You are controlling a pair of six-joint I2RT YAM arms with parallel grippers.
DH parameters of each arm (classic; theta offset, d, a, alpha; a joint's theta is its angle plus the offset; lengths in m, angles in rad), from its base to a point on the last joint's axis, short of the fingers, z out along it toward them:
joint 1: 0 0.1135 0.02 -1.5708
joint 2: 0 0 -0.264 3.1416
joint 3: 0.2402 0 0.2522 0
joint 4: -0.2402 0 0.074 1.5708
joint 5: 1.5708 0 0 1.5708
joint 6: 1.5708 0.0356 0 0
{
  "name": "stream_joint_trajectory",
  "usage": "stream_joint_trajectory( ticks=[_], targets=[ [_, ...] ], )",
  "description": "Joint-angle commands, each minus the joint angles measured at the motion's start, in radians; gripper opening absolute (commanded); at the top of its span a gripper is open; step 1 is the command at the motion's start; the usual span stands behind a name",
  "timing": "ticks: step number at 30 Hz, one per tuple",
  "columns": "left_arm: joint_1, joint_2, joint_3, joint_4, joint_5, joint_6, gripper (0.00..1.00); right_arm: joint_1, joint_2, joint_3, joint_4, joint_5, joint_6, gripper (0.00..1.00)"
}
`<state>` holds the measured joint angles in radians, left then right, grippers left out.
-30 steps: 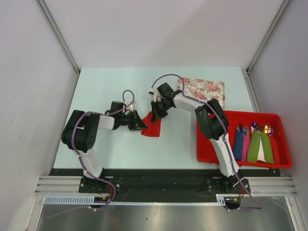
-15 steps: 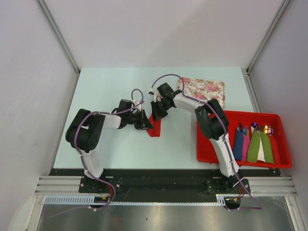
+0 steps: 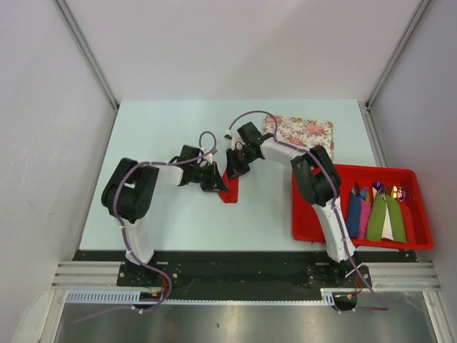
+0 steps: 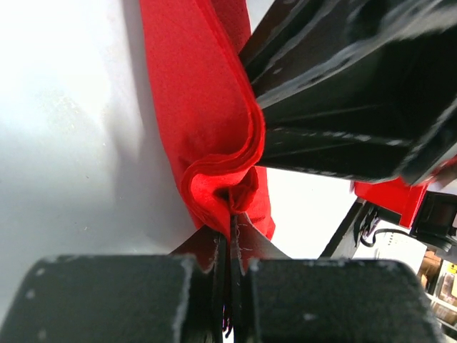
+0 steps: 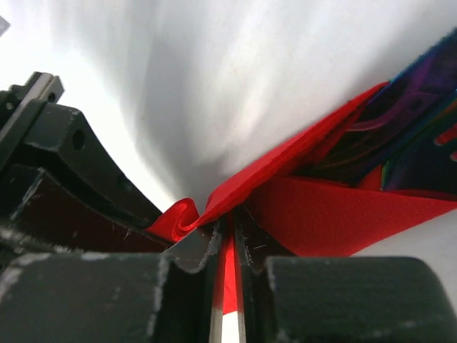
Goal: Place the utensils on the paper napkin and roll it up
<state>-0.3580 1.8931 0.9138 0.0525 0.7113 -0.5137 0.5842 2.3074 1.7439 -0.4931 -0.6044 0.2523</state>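
Red paper napkin (image 3: 230, 190), one, folded over purple utensils (image 5: 421, 96), count unclear; left fingers (image 4: 214, 275), right fingers (image 5: 207, 251) each pinching its edge.

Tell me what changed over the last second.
The left gripper slid right toward the right gripper, folding the red napkin narrower, and clamped shut on its edge. The right gripper stayed put, still pinching the napkin; the tray and floral mat did not move.
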Motion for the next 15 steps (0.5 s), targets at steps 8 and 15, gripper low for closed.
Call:
stream_joint_trajectory(
  ticks=[8,15],
  targets=[
    [-0.007,0.052,0.008,-0.099,-0.116,0.061,0.0,-0.076,-0.128,-0.092,0.126,-0.215,0.105,0.13],
    [-0.007,0.046,0.017,-0.098,-0.11,0.063,0.0,-0.075,-0.079,-0.127,0.119,-0.147,0.071,0.07]
  ],
)
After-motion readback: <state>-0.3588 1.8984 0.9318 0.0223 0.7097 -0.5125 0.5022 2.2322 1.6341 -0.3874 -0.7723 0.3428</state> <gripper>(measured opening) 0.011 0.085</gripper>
